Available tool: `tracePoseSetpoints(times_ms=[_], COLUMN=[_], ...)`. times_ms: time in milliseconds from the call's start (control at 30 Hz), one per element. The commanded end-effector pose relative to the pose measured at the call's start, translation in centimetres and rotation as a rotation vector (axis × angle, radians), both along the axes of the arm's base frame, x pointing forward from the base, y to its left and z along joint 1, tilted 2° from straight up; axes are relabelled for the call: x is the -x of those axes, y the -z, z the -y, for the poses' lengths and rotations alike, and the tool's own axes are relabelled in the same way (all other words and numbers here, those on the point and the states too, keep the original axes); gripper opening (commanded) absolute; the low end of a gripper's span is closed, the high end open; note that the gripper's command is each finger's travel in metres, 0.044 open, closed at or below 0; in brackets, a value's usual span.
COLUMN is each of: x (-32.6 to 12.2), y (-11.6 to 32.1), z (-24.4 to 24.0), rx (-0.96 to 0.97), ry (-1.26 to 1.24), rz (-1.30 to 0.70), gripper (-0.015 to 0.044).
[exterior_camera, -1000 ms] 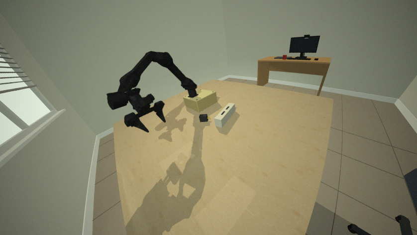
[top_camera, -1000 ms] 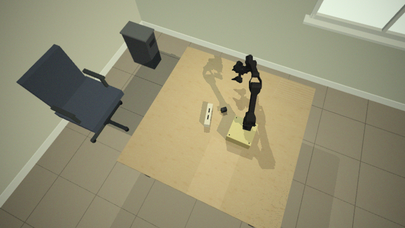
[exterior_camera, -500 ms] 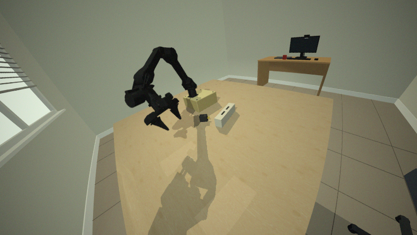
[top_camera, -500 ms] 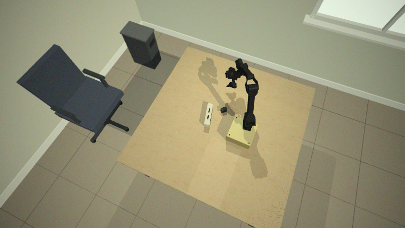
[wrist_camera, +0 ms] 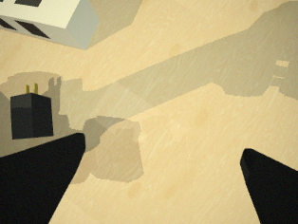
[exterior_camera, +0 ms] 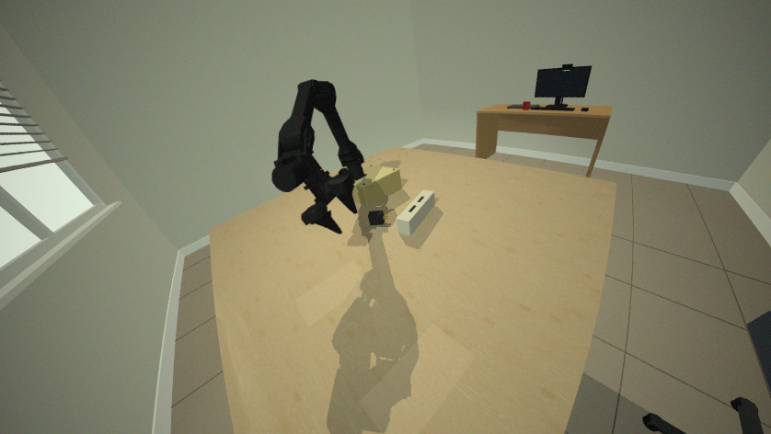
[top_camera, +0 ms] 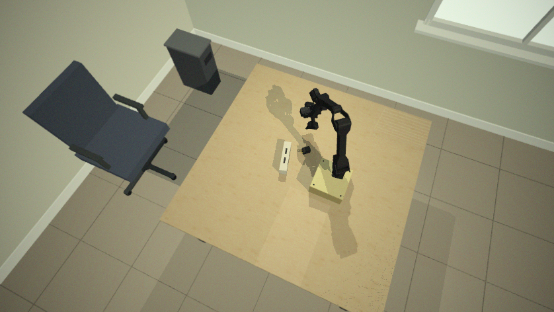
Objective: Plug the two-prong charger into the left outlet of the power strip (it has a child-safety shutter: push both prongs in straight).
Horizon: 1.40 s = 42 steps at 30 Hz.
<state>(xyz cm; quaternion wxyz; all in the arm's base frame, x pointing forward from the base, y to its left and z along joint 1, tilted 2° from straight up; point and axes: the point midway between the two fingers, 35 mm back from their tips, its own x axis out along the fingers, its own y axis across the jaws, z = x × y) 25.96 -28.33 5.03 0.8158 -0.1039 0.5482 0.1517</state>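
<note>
The black two-prong charger (top_camera: pixel 306 149) (exterior_camera: pixel 375 217) (wrist_camera: pixel 31 116) lies on the table, its brass prongs pointing toward the power strip. The white power strip (top_camera: pixel 283 168) (exterior_camera: pixel 408 224) (wrist_camera: pixel 53 15) lies a short way beyond the prongs, with two dark outlets showing on its top and dark slots on the side facing the charger. Charger and strip are apart. My gripper (exterior_camera: pixel 348 221) (wrist_camera: pixel 164 149) is open and empty, above the table. In the wrist view the charger is at the left edge, beyond the left fingertip and outside the gap between the fingers.
The arm stands on a yellow base block (top_camera: pixel 321 185) (exterior_camera: pixel 391 186) close to the charger. The wooden table (top_camera: pixel 232 186) (exterior_camera: pixel 485 269) bears them all. The arm's shadow falls around the charger. A chair (top_camera: pixel 116 131) and a dark bin (top_camera: pixel 194 61) stand off the table.
</note>
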Motion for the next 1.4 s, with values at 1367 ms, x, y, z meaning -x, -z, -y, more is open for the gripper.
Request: tracePoseSetpoints(times_ms=[1367], x=[3.4], y=[3.8], z=[-15.0], rx=[0.211], ry=[-0.209], rz=[-0.426], gripper=[0.0440])
